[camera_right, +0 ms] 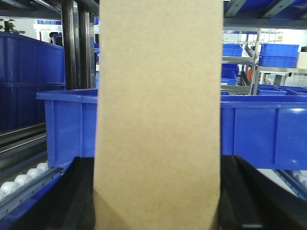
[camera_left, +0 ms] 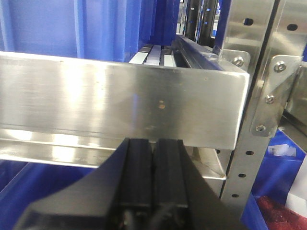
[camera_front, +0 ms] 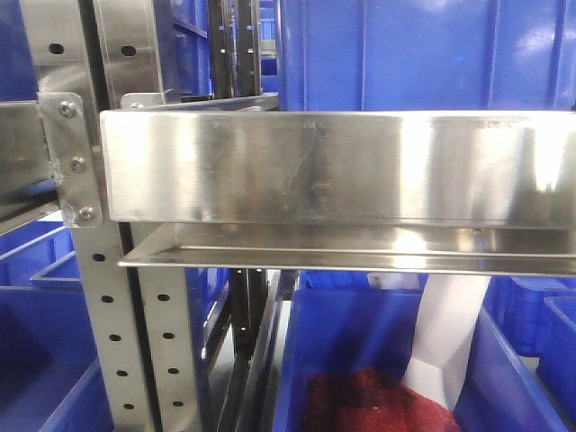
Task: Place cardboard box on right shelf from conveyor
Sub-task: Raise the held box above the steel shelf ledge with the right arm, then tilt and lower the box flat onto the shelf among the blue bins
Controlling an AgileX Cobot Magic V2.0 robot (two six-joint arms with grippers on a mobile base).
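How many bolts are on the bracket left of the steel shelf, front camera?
3, in a column down the bracket: top bolt, middle bolt, bottom bolt. Others may be hidden.

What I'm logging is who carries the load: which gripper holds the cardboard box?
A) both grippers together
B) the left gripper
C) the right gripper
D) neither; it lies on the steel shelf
C: the right wrist view shows the cardboard box clamped upright in the right gripper, while the left gripper is shut on nothing.
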